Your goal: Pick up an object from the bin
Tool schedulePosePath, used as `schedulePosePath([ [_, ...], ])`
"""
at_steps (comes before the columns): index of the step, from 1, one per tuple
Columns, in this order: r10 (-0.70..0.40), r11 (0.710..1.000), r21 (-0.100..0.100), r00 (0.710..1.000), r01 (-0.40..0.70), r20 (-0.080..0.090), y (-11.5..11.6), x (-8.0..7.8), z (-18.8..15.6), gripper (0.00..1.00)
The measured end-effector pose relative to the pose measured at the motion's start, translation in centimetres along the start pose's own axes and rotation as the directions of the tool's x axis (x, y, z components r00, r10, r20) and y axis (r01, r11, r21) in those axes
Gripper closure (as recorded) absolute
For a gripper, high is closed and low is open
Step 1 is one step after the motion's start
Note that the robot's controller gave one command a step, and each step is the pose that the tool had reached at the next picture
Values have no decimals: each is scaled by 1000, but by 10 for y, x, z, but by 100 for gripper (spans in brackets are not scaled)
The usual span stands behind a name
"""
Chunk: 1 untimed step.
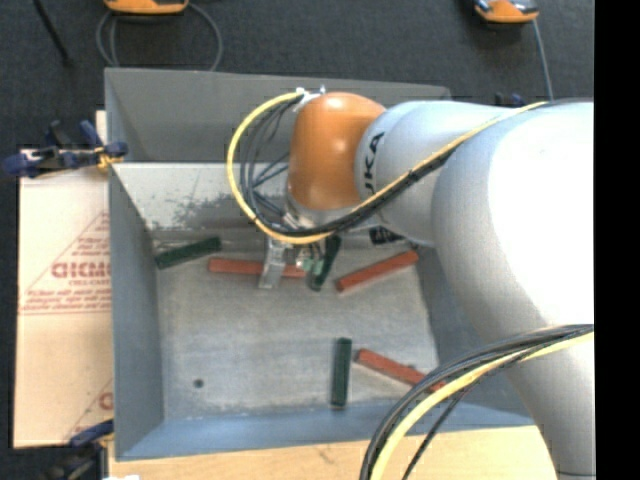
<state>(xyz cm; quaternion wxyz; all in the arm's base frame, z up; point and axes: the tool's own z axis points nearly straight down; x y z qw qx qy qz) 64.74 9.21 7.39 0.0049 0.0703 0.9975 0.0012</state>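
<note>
The arm's orange-capped wrist hung low over the back of the grey bin. Its jaws were down at a red stick lying flat on the floor, with a dark green stick tilted just beside them. The wrist hid most of the jaws, so I could not tell whether they were released or clenched. The red stick was probably the target, since it lay clear of the wall. A second green stick and another red stick lay apart.
</note>
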Motion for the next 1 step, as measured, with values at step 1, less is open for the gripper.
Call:
schedulePosePath([
  [1,-70,998,2,998,70,4,-22,2,-128,100],
])
